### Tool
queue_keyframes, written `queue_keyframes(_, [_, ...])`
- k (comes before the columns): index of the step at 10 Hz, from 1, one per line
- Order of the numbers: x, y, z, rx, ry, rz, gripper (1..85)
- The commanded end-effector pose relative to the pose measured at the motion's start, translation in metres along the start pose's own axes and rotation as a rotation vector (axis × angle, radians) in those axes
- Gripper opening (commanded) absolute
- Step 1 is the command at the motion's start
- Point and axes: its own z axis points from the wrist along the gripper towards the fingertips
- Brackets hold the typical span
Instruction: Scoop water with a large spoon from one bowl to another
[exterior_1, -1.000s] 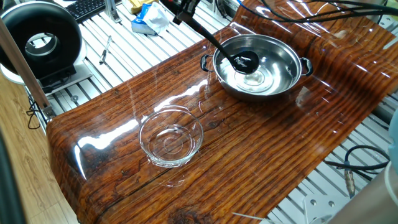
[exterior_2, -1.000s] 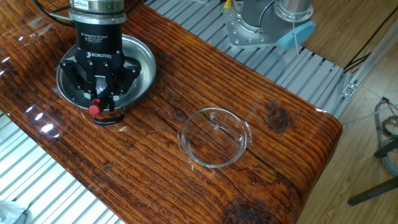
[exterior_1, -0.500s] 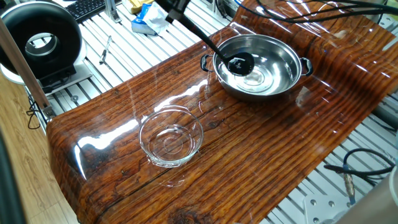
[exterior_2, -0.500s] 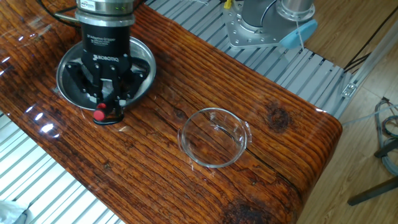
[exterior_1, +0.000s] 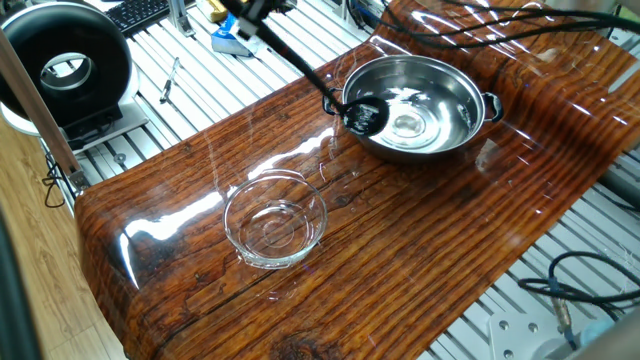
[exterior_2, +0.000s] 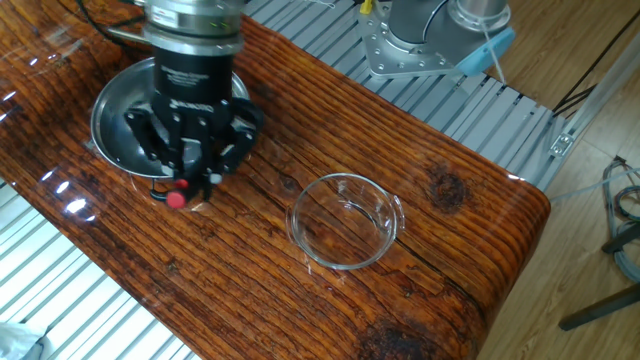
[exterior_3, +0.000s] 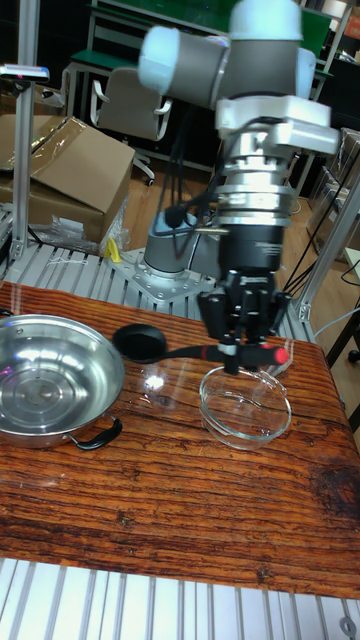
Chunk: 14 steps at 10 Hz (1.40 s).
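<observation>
My gripper (exterior_3: 238, 350) is shut on the large spoon (exterior_3: 175, 350), a black ladle held level by its red-tipped handle end (exterior_2: 177, 199). The scoop (exterior_1: 362, 117) hangs over the left rim of the steel bowl (exterior_1: 470, 85), on the side facing the glass bowl (exterior_1: 275, 222). In the tall fixed view the scoop (exterior_3: 140, 343) floats above the table between the steel bowl (exterior_3: 50, 390) and the glass bowl (exterior_3: 245, 415). Water (exterior_1: 410, 122) shows as a shiny pool in the steel bowl. Whether the scoop carries water cannot be made out.
The bowls stand on a glossy wooden tabletop (exterior_1: 400, 240) over a slatted metal frame. A black round device (exterior_1: 65, 65) and a blue packet (exterior_1: 230, 35) lie off the far left. The arm's base (exterior_2: 430, 40) is bolted beyond the table's back edge.
My gripper has carried the ladle away from the steel bowl's middle toward the glass bowl. The scoop has left the water and risen to the bowl's rim.
</observation>
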Motion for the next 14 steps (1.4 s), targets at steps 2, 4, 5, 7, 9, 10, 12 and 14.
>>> queue_keyframes(2, [-0.018, 0.038, 0.008, 0.016, -0.030, 0.089, 1.0])
queue_keyframes(4, [-0.020, 0.048, 0.012, 0.017, -0.037, 0.115, 1.0])
queue_keyframes(5, [-0.020, 0.053, 0.014, 0.015, -0.040, 0.130, 1.0])
queue_keyframes(7, [-0.019, 0.059, 0.018, 0.026, -0.039, 0.142, 1.0])
queue_keyframes(9, [-0.018, 0.053, 0.022, 0.031, -0.027, 0.120, 1.0])
queue_keyframes(10, [-0.017, 0.047, 0.025, 0.031, -0.016, 0.105, 1.0])
queue_keyframes(12, [-0.013, 0.048, 0.025, 0.030, 0.001, 0.077, 1.0])
queue_keyframes(14, [-0.007, 0.050, 0.025, 0.019, 0.024, 0.036, 1.0])
